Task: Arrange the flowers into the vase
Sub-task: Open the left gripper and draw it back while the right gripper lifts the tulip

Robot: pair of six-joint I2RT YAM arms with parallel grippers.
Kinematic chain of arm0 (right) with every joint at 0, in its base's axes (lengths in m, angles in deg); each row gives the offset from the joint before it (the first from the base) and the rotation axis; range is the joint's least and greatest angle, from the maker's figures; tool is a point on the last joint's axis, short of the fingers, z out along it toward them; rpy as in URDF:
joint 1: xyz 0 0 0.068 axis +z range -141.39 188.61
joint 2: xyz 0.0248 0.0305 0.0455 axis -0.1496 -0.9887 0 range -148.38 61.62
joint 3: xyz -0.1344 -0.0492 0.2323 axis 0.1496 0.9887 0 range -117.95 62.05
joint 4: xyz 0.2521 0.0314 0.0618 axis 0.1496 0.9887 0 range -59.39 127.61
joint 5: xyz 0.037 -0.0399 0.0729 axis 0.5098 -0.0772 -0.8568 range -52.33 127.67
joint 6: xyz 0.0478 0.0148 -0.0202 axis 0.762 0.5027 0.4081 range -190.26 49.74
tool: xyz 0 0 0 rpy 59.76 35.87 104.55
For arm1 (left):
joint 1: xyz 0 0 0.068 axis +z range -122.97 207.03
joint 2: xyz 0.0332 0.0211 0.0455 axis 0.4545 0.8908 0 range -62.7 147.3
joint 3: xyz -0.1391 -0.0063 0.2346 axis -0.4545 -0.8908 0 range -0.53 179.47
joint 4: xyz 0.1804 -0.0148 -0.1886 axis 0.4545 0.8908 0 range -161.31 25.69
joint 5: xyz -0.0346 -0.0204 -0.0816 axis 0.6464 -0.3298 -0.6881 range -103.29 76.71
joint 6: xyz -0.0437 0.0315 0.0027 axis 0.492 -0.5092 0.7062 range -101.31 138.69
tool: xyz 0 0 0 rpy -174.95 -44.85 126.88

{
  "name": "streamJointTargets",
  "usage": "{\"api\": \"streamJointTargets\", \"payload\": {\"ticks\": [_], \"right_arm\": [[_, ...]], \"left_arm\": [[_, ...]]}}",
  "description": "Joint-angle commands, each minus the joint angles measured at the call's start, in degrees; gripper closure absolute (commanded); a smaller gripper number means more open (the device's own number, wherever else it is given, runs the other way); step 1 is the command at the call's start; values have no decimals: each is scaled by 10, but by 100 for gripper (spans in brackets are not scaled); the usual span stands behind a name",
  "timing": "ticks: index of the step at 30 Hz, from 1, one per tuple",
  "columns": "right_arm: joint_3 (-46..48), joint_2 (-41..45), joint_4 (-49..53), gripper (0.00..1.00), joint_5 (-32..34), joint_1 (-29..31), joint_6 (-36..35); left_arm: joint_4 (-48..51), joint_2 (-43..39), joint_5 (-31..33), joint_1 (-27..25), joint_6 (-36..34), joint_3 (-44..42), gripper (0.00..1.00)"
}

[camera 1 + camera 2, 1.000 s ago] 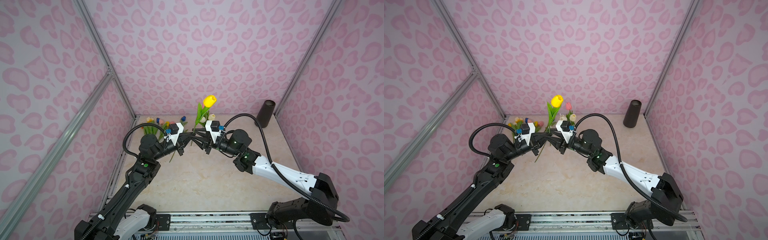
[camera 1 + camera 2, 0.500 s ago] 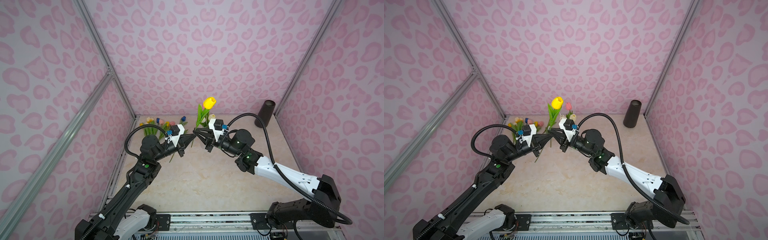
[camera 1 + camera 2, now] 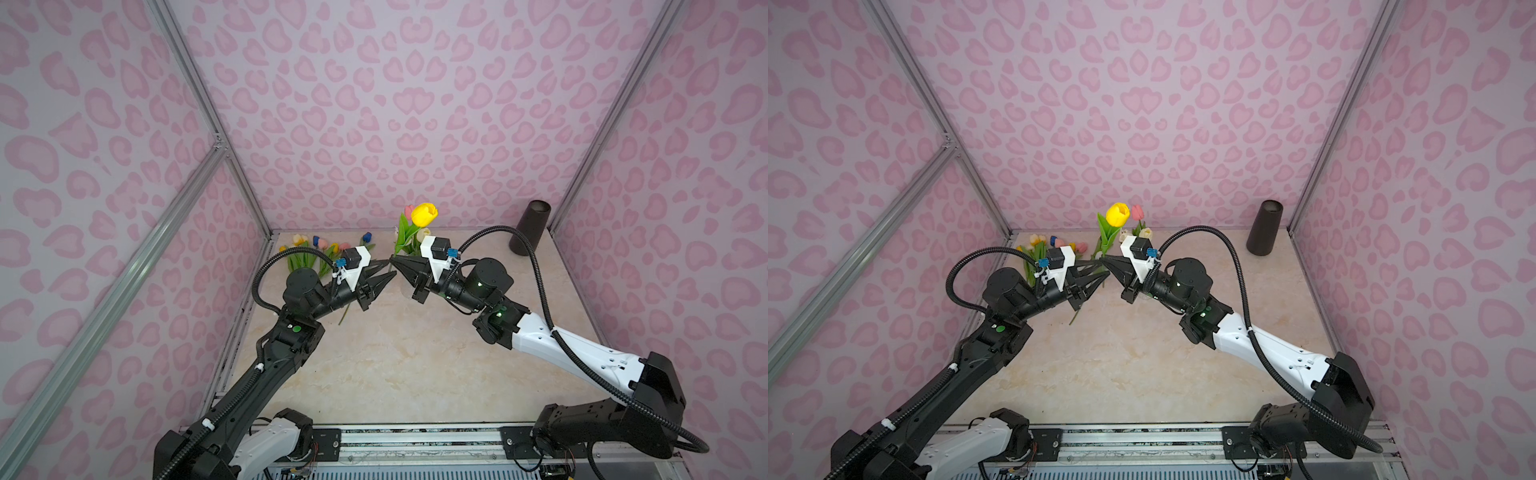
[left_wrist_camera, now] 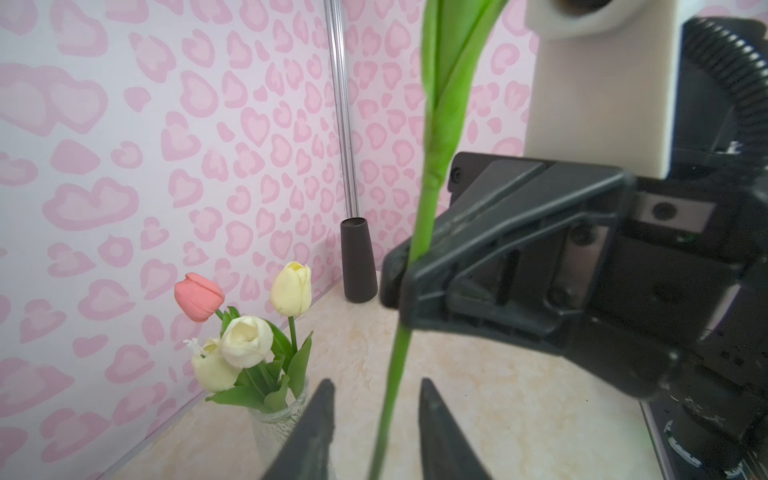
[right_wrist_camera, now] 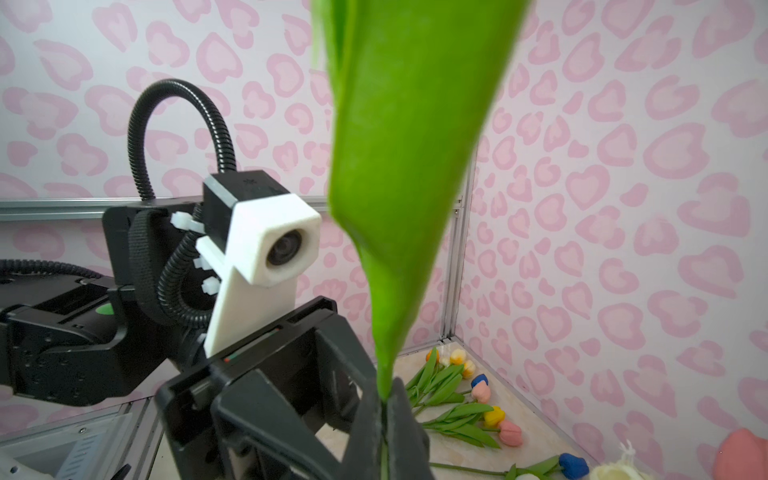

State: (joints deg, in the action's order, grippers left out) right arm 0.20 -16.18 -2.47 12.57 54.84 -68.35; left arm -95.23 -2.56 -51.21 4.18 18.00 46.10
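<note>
A yellow tulip [image 3: 424,214] [image 3: 1117,214] stands upright above the table's back middle. My right gripper [image 3: 392,260] [image 5: 384,401] is shut on its green stem [image 4: 419,232], just below the broad leaf [image 5: 399,208]. My left gripper [image 3: 390,271] [image 4: 376,386] is open; the lower stem passes between its fingers [image 4: 322,415] without touching them. The two grippers meet tip to tip in both top views. The glass vase [image 4: 280,422] holds cream-white tulips [image 4: 245,340] and a pink one [image 4: 198,296]. Several loose flowers [image 3: 316,249] [image 5: 469,415] lie at the back left.
A dark tapered tube [image 3: 528,228] [image 3: 1264,228] [image 4: 358,257] stands in the back right corner. Pink patterned walls with metal posts [image 3: 232,166] close in the marble table [image 3: 415,365] on three sides.
My right gripper has closed on the yellow tulip's stem. My left gripper, shut on that stem before, has opened and let it go. Both arms stayed almost still.
</note>
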Motion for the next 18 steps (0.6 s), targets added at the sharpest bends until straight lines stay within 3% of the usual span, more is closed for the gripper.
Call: {"api": "streamJointTargets", "payload": {"ticks": [1, 10, 18], "right_arm": [[10, 25, -27, 100, 0, -24, 26], [64, 102, 30, 100, 78, -113, 4], [88, 104, 30, 100, 94, -221, 33]], "left_arm": [[-17, 1, 28, 1, -11, -2, 16], [-49, -11, 81, 1, -22, -48, 14], [-55, -21, 100, 2, -22, -60, 14]]}}
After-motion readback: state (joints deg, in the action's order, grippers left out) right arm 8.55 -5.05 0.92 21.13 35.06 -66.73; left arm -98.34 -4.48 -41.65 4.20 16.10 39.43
